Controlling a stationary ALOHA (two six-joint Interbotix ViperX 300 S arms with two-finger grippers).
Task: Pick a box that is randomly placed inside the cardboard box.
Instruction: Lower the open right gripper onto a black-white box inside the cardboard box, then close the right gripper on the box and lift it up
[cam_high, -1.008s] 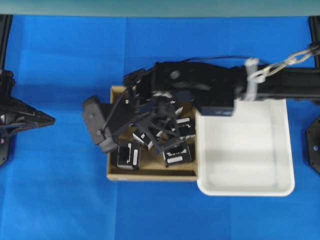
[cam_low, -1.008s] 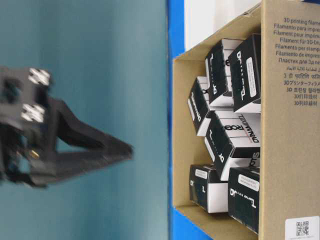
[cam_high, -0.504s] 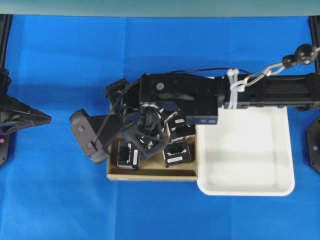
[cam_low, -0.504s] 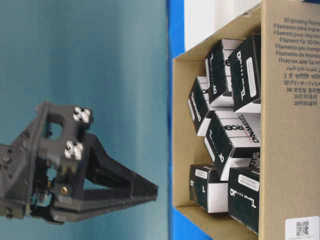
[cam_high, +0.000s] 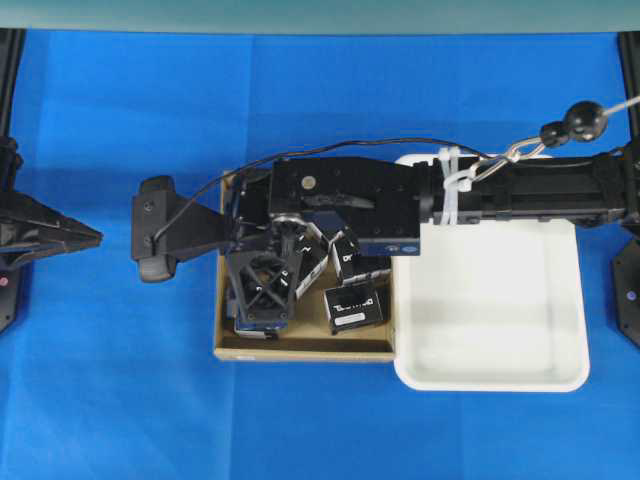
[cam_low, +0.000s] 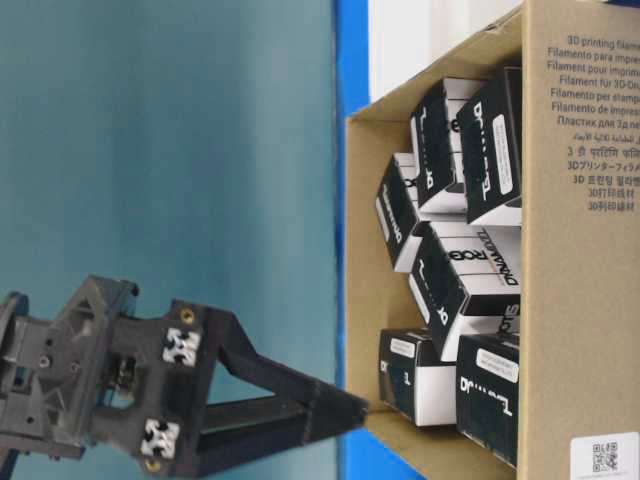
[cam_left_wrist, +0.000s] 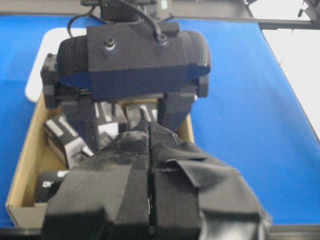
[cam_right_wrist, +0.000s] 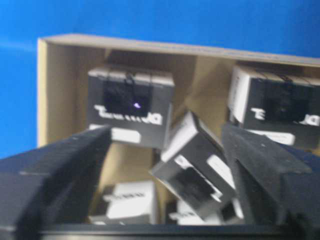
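- The right gripper (cam_right_wrist: 167, 150) has its jaws spread wide, one finger (cam_right_wrist: 55, 160) low at 8 o'clock in the wrist view and the other at 4 o'clock, with nothing clamped between them.
- Between those fingers lies a tilted box (cam_right_wrist: 192, 167), black with white ends, resting crooked among the others.
- At 11 o'clock from it sits another box (cam_right_wrist: 131, 106), label print facing up; a third (cam_right_wrist: 280, 112) sits at 2 o'clock.
- From overhead, the right gripper (cam_high: 262, 290) hangs over the left half of the cardboard box (cam_high: 305, 348), pointing down into it.
- One box (cam_high: 352, 307) lies clear of the arm at 3 o'clock from the gripper.
- The white tray (cam_high: 500, 375) is just beside the cardboard box, at its 3 o'clock side.
- The left gripper (cam_high: 85, 236) sits well apart at 9 o'clock over the blue cloth (cam_high: 120, 400), jaws pressed together and empty, as the left wrist view shows.
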